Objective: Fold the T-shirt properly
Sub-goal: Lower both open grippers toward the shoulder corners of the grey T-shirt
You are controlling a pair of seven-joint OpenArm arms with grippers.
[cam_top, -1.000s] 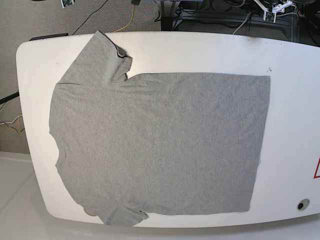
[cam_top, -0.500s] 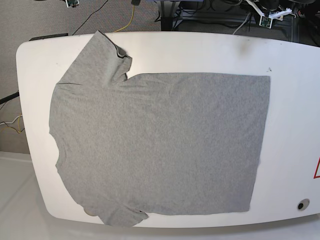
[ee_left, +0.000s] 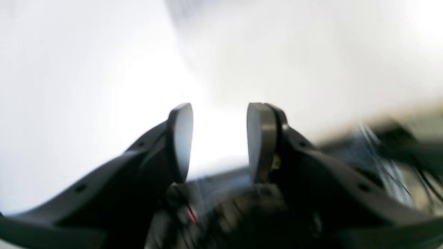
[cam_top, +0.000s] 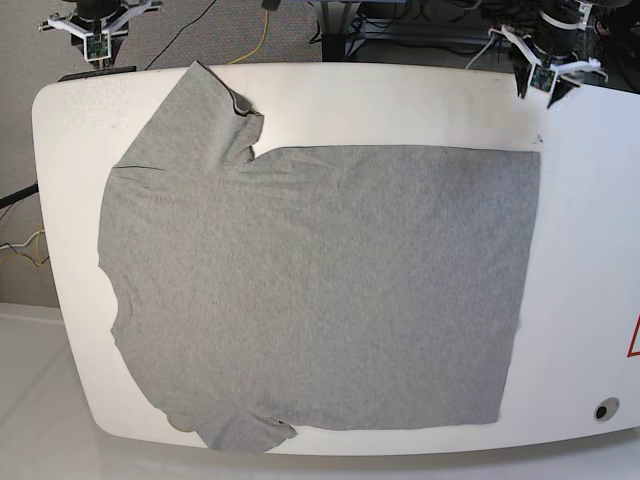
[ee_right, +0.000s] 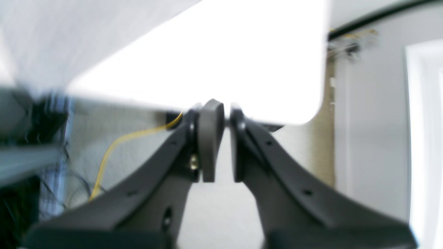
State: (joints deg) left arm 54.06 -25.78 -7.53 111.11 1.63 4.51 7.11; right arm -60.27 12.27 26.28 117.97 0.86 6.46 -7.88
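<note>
The right gripper (ee_right: 223, 114) shows a narrow gap between its jaws, with the white table (ee_right: 242, 62) just beyond its tips.

Base view looks down on the table (cam_top: 580, 200) at a slant; both blurred wrist views share its far edge.

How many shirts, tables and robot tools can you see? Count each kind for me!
T-shirt: 1
Table: 1
Robot tools: 2, the left tool and the right tool
Total: 4
</note>
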